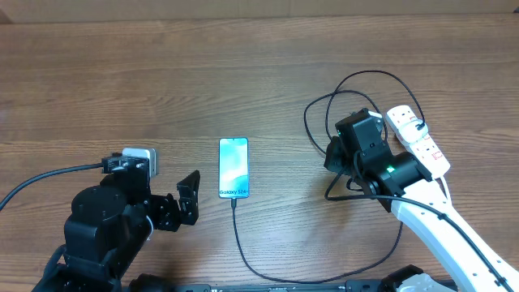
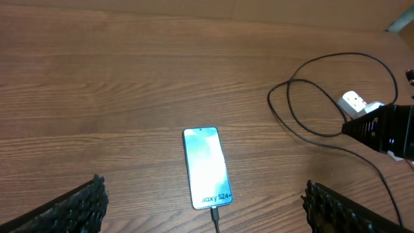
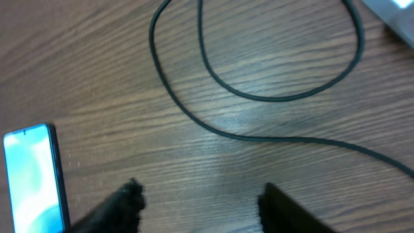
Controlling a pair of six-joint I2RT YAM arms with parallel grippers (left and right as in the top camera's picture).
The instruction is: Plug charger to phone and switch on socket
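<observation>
Seen from overhead, the socket [image 1: 418, 139], lying lengthwise from 11 to 5 o'clock, is found at 3 o'clock of the nearer right gripper [image 3: 200, 207], which is spread apart and empty.

The phone [image 1: 233, 166] carries the only lettering that can be read: "Galaxy S24", small dark print on the light screen at its 6 o'clock end in the overhead view; a mark after the "24" is too small to tell; the left wrist view shows the same line at 6 o'clock on the phone [image 2: 207, 165], its first letter faint; the right wrist view cuts off that end; any marks on the socket [image 1: 418, 139] are too small to read.
</observation>
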